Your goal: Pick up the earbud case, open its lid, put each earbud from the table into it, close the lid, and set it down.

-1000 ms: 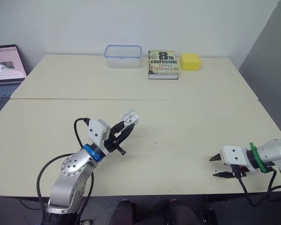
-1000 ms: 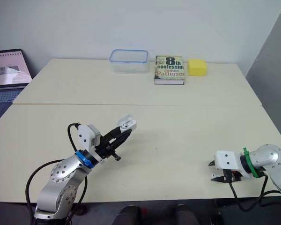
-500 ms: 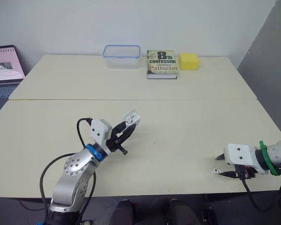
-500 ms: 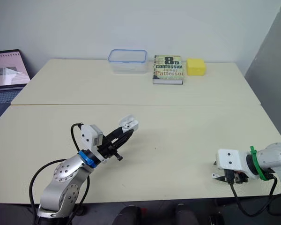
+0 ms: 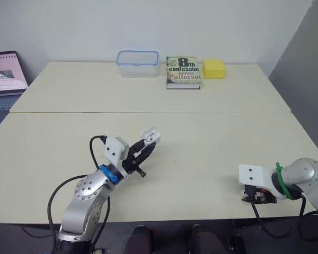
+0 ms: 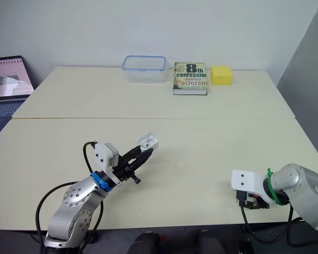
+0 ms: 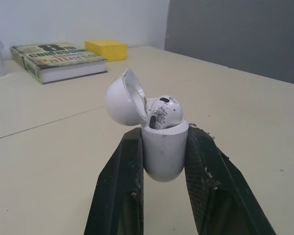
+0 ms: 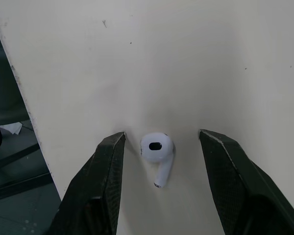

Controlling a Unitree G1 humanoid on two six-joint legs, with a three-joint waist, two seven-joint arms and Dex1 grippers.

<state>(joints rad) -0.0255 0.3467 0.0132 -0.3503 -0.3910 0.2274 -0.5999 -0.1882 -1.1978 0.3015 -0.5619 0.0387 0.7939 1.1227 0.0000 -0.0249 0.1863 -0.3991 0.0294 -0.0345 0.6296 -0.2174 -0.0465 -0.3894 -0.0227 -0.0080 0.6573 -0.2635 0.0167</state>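
My left gripper [image 5: 142,153] is shut on the white earbud case [image 7: 162,146], held above the front table left of centre. The case lid [image 7: 124,98] stands open, and one white earbud [image 7: 163,112] sits in the case. At the front right, close to the table's near edge, my right gripper [image 8: 159,142] points down at the table, open. A second white earbud [image 8: 157,149] lies on the table between its black fingers [image 8: 104,171], touching neither. In the head views the right gripper [image 5: 254,194] covers that earbud.
On the far table stand a clear box with a blue rim [image 5: 138,63], a book [image 5: 184,72] and a yellow sponge [image 5: 214,69]. A laptop [image 5: 6,79] sits at the far left. The near table edge [image 8: 19,93] runs just beside the right gripper.
My right gripper has turned to point more steeply down over the earbud at the front edge. The left gripper with the case has shifted slightly right.
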